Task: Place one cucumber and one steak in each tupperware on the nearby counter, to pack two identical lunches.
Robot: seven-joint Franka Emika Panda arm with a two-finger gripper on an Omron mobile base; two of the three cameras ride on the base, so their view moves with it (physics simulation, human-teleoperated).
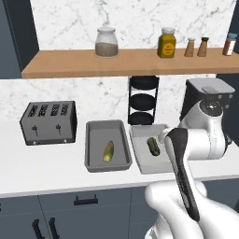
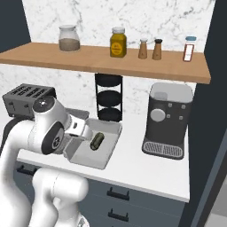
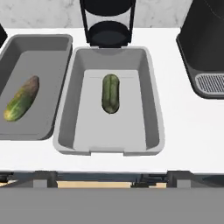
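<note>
Two grey tupperware trays sit side by side on the white counter point(image 1: 46, 163), and each one holds one cucumber. The darker green cucumber point(image 3: 110, 92) lies in the right tupperware point(image 3: 148, 87), a little toward the far end of its floor and pointing along the long side of the tray. The yellowish cucumber point(image 3: 22, 98) lies in the left tupperware point(image 3: 57, 61), turned a bit diagonal. In the hand view the dark cucumber is straight ahead at 12 o'clock and the yellowish one is toward 10 o'clock, both well apart from the hand. From this view I cannot tell if the gripper is open or closed, because the finger tips are not clear at the bottom edge. In the left base view the same trays appear with the yellowish cucumber point(image 1: 108, 151) in the left tray point(image 1: 91, 140) and the dark cucumber point(image 1: 153, 145) in the right tray point(image 1: 140, 154), partly behind the white arm. Around them, a toaster point(image 1: 48, 122) stands at 9 o'clock from the trays, a black tiered rack point(image 1: 143, 100) stands just behind them at 12 o'clock, and a coffee machine point(image 2: 168, 119) stands at 3 o'clock. Above, a wooden shelf point(image 2: 88, 60) carries jars and shakers.
</note>
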